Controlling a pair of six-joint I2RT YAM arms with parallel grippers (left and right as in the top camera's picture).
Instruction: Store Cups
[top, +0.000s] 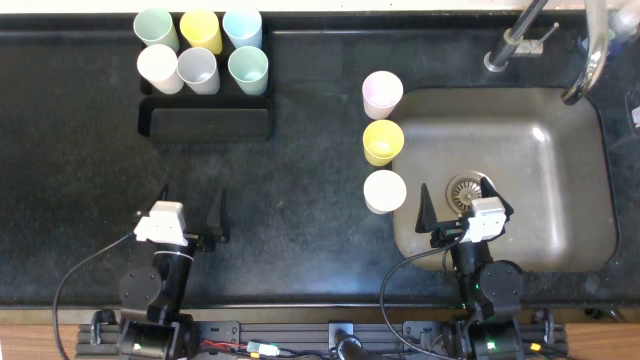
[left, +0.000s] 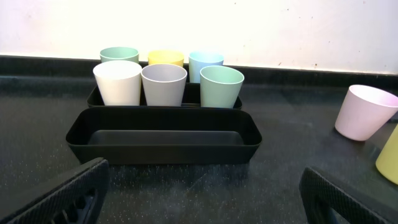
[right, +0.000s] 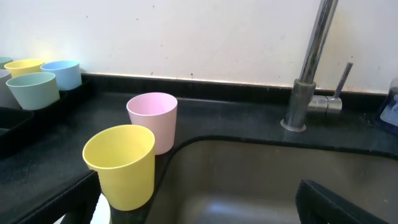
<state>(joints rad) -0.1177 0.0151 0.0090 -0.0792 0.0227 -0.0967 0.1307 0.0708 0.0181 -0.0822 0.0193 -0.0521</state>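
Worktop (top: 300, 200): black, speckled, with a sink (top: 545, 150) set in at the right and a faucet (top: 515, 35) behind it.
Black tray (top: 150, 125): on the far-left part of the worktop, well apart from the sink; rear part and front part, one piece or two not discernible.
Rear part, back row: pale green cup (top: 155, 28), stored yellow cup (top: 200, 28), light blue cup (top: 242, 27), all upright.
Rear part, front row: stored white cup (top: 160, 68), grey cup (top: 197, 70), green cup (top: 247, 70), all upright, close together.
Front compartment (left: 165, 140): long trough just before the cup rows, facing the left gripper.
Loose pink cup (top: 382, 93): upright on the worktop by the sink's left rim, farthest from the arms.
Loose yellow cup (top: 383, 141): upright, just beside the pink one, middle of the line.
Loose white cup (top: 385, 191): upright, end of the line, nearest the right gripper.
Left gripper (top: 190, 195): over bare worktop short of the tray, fingers spread wide, nothing held.
Right gripper (top: 458, 195): over the sink basin near the drain (top: 467, 188), fingers wide apart, nothing held.
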